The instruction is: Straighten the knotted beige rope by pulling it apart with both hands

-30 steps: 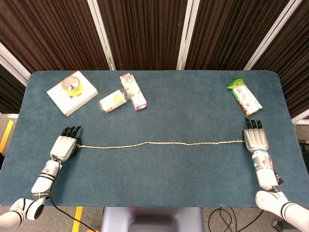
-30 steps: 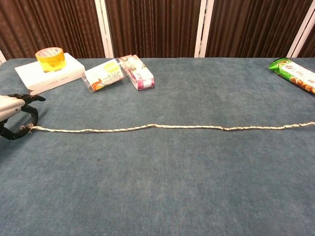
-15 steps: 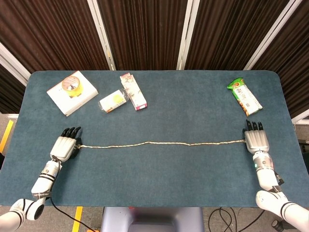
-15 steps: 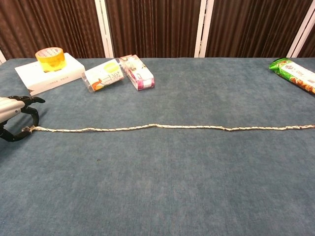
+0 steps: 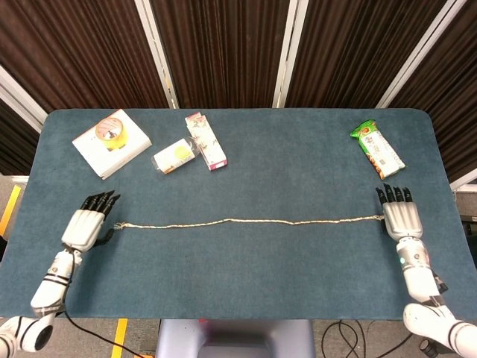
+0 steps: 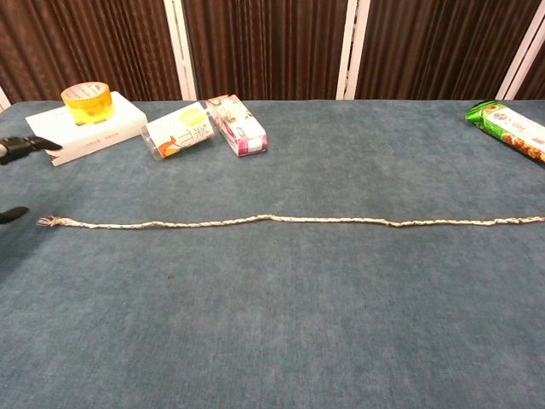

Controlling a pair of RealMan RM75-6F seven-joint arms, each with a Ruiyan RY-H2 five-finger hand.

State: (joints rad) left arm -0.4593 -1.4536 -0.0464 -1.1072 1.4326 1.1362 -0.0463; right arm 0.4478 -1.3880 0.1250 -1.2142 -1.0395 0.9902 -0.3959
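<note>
Beige rope [image 5: 246, 221] lies nearly straight.
Our left hand [image 5: 84, 224] is spread, empty; right hand [image 5: 402, 217] meets its end, grip unclear.

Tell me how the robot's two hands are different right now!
The left hand sits apart from the rope: the frayed end lies free on the table beside it. The right hand is right at the rope's other end, though whether it grips it is hidden. The left hand tilts slightly; the right points straight ahead. Both are pale with dark fingers, palm down.

Lab: curtained backdrop, felt table [image 5: 298, 171].
</note>
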